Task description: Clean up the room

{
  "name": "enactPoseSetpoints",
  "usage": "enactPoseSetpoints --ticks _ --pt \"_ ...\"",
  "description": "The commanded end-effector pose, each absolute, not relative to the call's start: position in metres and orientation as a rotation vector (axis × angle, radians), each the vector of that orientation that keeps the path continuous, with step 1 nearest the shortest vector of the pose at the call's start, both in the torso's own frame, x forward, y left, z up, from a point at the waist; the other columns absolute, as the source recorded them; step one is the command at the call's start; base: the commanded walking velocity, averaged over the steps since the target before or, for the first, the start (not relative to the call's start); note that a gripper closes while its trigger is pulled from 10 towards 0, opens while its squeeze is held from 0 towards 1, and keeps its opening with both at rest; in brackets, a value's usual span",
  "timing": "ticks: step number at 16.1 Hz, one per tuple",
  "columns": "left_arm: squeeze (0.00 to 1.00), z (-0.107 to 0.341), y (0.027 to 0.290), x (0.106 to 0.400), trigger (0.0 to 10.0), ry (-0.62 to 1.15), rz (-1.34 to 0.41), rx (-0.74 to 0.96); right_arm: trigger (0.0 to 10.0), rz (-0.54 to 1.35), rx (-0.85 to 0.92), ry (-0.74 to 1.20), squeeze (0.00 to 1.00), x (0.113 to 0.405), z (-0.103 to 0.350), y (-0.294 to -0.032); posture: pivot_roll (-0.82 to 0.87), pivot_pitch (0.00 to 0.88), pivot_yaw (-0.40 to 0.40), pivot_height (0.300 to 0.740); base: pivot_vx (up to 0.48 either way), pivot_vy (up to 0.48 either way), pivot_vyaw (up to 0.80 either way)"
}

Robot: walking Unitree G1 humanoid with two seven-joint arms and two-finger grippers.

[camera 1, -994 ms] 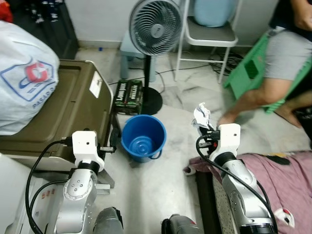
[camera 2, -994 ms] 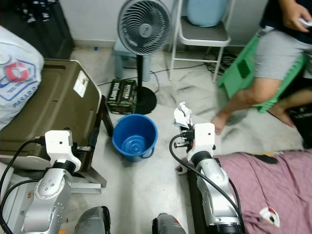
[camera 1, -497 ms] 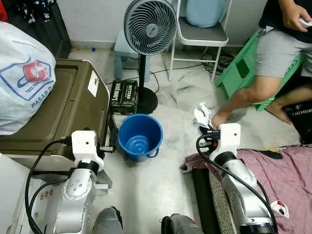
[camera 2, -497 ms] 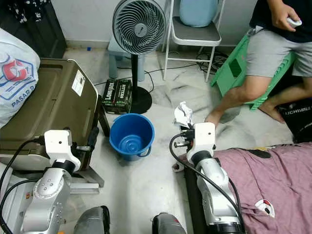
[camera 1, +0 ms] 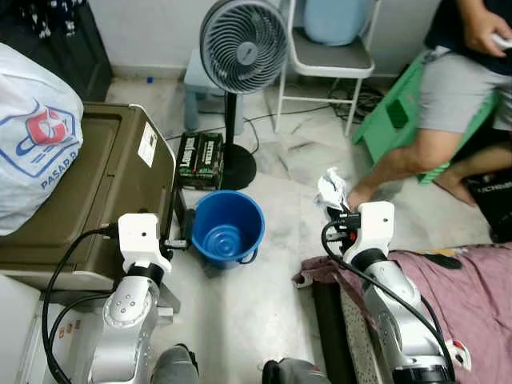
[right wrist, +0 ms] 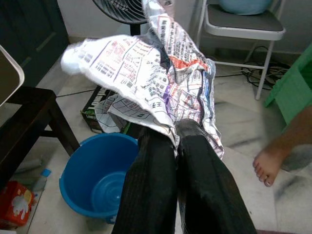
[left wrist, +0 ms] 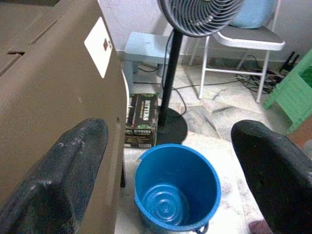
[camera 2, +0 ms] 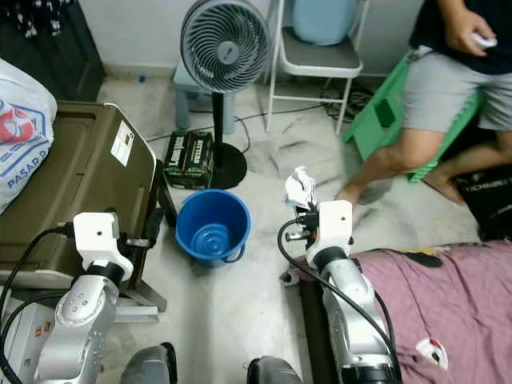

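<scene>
from the left eye view, the right gripper (camera 1: 334, 210) is raised in front of the robot with a crumpled sheet of printed newspaper (camera 1: 330, 189) pinched in its closed fingers, held clear of the pale marble floor (camera 1: 264, 296). the round blue plastic bucket (camera 1: 227, 228) stands on that floor, off to the gripper's left, near the base of the grey standing fan (camera 1: 242, 48); the paper is beside it, not over it, so my guess is the bucket is where the rubbish is meant to go. the left gripper (camera 1: 181, 243) is also raised beside the brown plastic storage box (camera 1: 80, 192), carrying nothing.

the right eye view shows the same layout, with a person seated on a green plastic stool (camera 2: 382, 120), one bare foot (camera 2: 350, 193) just beyond the newspaper, and a maroon cloth (camera 2: 448, 304) spread over a raised, bed-like piece of furniture near the robot's right arm.

in the left wrist view the two black fingers (left wrist: 63, 170) stand wide apart and empty, with the bucket between them further off and the box's wall close to one finger.

in the right wrist view the fingers (right wrist: 151, 185) press together on the newspaper's lower edge, the sheet fanning above them, the bucket's open mouth below and to one side.
</scene>
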State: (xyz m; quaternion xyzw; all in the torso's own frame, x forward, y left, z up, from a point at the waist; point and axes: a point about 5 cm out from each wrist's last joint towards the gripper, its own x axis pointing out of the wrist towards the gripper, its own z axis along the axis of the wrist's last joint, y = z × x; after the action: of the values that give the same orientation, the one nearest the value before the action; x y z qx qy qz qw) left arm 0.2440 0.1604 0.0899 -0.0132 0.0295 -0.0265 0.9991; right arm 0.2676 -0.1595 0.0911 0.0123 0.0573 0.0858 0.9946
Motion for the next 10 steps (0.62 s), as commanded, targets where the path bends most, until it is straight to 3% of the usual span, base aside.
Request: enactPoseSetpoints --ticks 1,10 --pt "0.00 0.0894 0.1594 0.2433 10.0 0.059 -0.057 -0.039 10.0 0.164 0.020 0.132 0.00 0.2668 0.0876 -0.1627 0.00 0.157 -0.077 0.740 0.281 0.000 0.00" --pt "0.00 0.0896 0.1581 0.2443 10.0 0.054 -0.058 -0.046 10.0 0.161 0.018 0.133 0.00 0.2676 0.0875 -0.1639 0.00 0.154 -0.082 0.740 0.289 0.000 0.00"
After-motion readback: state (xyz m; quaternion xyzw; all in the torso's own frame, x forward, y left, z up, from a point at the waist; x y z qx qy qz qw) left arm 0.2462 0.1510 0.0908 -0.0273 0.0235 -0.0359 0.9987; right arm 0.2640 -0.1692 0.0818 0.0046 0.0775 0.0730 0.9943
